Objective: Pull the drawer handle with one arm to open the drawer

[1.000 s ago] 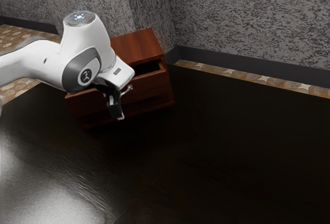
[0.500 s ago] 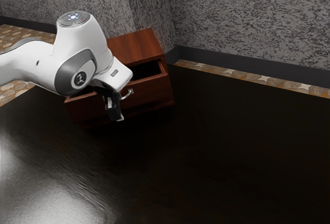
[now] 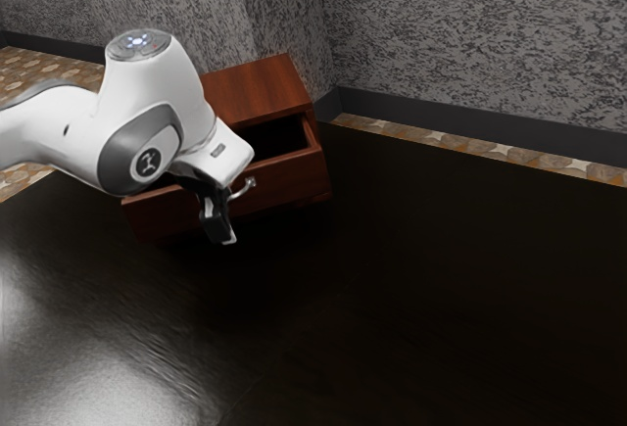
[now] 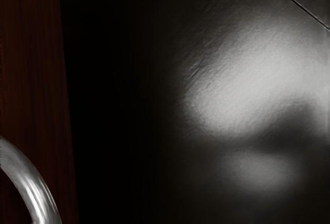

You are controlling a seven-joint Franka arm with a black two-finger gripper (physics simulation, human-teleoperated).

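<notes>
– Where's the drawer (image 3: 286,164)?
– In that red-brown cabinet (image 3: 257,88) by the wall corner, standing part-way out, with a dark gap behind its front.
– And the gripper (image 3: 219,222)?
– Right against the silver handle (image 3: 243,188), pointing down at the dark table (image 3: 441,299). Clamped or loose, I can't tell from here

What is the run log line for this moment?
gripper: at handle | drawer: partly open | cabinet: upright
</notes>
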